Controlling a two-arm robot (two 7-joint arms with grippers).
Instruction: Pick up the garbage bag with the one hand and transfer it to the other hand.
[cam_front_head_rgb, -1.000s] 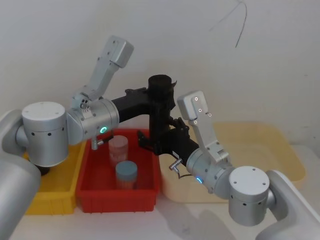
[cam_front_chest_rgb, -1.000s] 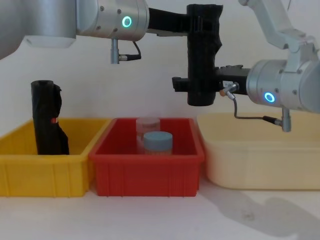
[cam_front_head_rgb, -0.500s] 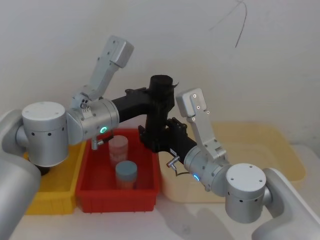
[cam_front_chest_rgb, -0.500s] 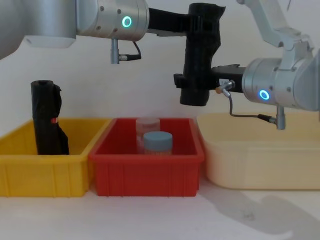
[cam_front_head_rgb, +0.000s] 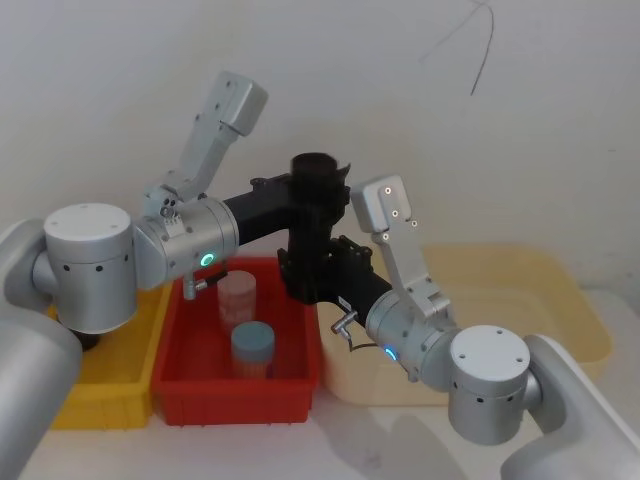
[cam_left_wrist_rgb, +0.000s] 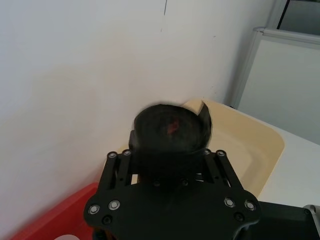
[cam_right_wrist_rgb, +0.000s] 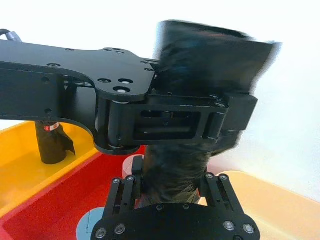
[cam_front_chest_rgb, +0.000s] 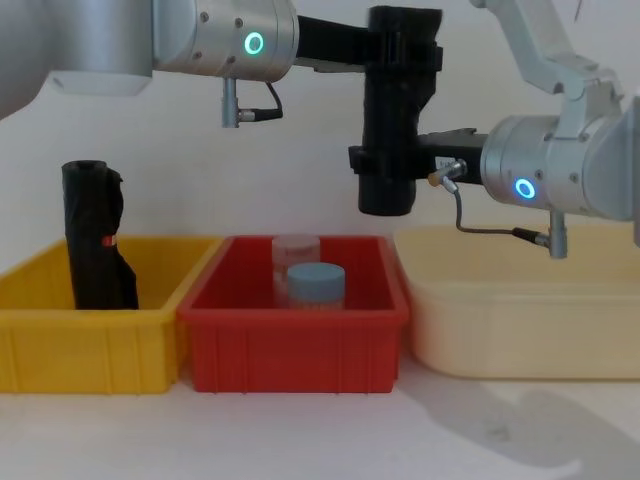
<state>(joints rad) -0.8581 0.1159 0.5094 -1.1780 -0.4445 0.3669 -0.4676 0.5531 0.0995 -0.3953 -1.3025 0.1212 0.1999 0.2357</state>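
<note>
The garbage bag (cam_front_chest_rgb: 390, 110), a tall black crinkled roll, hangs upright in the air above the red bin's back right corner. My left gripper (cam_front_chest_rgb: 401, 45), on the green-ringed arm, is opening around its upper part (cam_front_head_rgb: 318, 180). My right gripper (cam_front_chest_rgb: 385, 165), on the blue-ringed arm, reaches in from the right and is closed around the bag's lower part (cam_front_head_rgb: 308, 270). In the right wrist view its fingers (cam_right_wrist_rgb: 134, 186) press the bag (cam_right_wrist_rgb: 200, 65) from both sides, under the left gripper's black frame. The left wrist view looks down on the bag's ragged top (cam_left_wrist_rgb: 170, 131).
Below the bag, the red bin (cam_front_chest_rgb: 300, 345) holds a clear jar (cam_front_chest_rgb: 296, 250) and a blue-lidded jar (cam_front_chest_rgb: 316, 285). The yellow bin (cam_front_chest_rgb: 90, 350) on the left holds a black roll with a red mark (cam_front_chest_rgb: 95, 250). A cream bin (cam_front_chest_rgb: 520, 320) stands on the right.
My right gripper has shifted very slightly left along with the bag's lower end. The bag leaned for a moment and now hangs straight, a little further left.
</note>
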